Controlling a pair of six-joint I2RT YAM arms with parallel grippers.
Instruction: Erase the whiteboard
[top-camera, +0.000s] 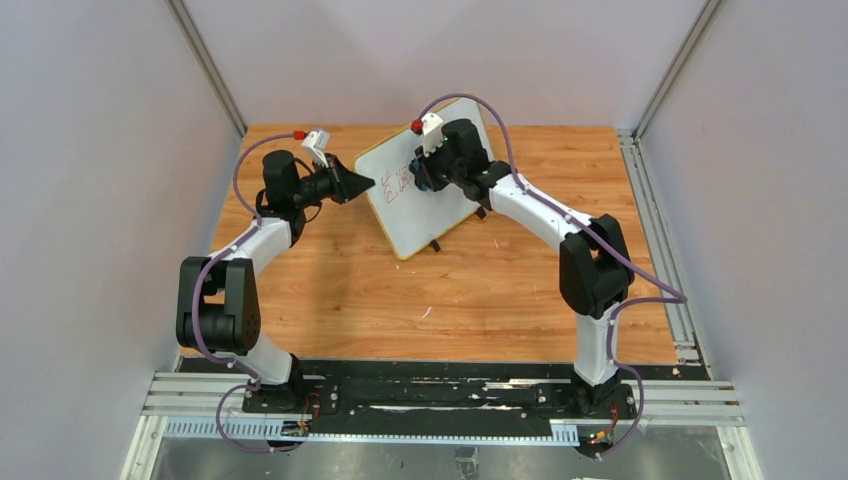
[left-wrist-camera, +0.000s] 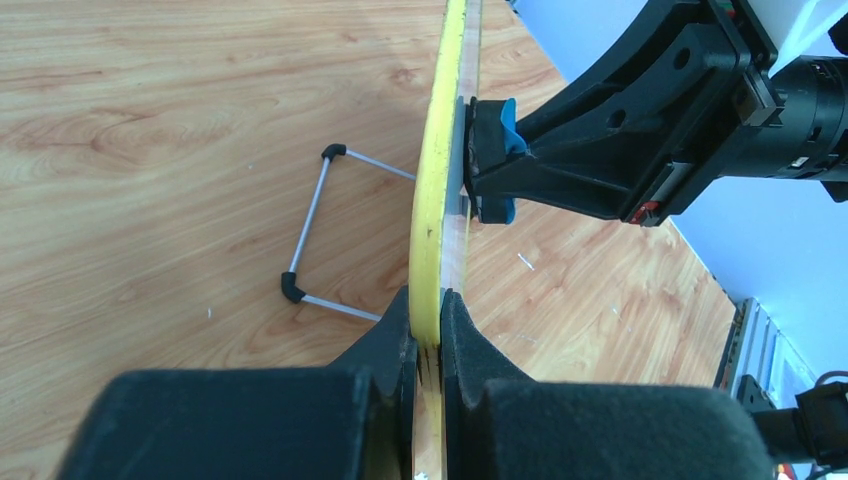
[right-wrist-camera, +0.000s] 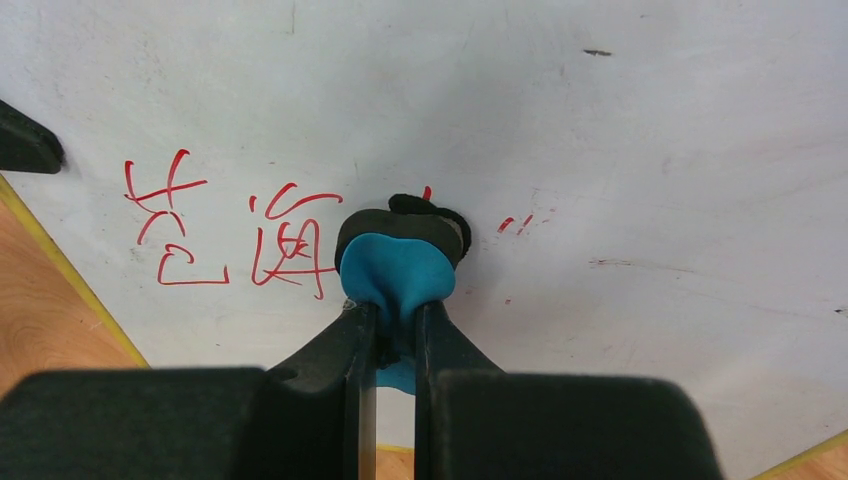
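Item: whiteboard (top-camera: 420, 225), yellow-rimmed, propped tilted on a wire stand (left-wrist-camera: 312, 235), upper centre of the overhead view on the wooden surface (top-camera: 480, 290). Left end effector (left-wrist-camera: 428, 312): closed narrow on the board's yellow edge, bracing it. Right end effector (right-wrist-camera: 393, 322): closed on a blue eraser pad (right-wrist-camera: 395, 268), its dark felt face pressed flat to the white face. The pad sits just right of the red characters (right-wrist-camera: 230, 235), which lie left of centre in the right wrist view. Faint red specks (right-wrist-camera: 520, 222) lie just right of the pad. Step in hand, by judgement: wiping the writing. Handling note: sweep the pad leftward across both characters with steady pressure and the felt flat. Clamp firmly on the left so the board neither tips back nor slides. Overlap the strokes and catch the specks.
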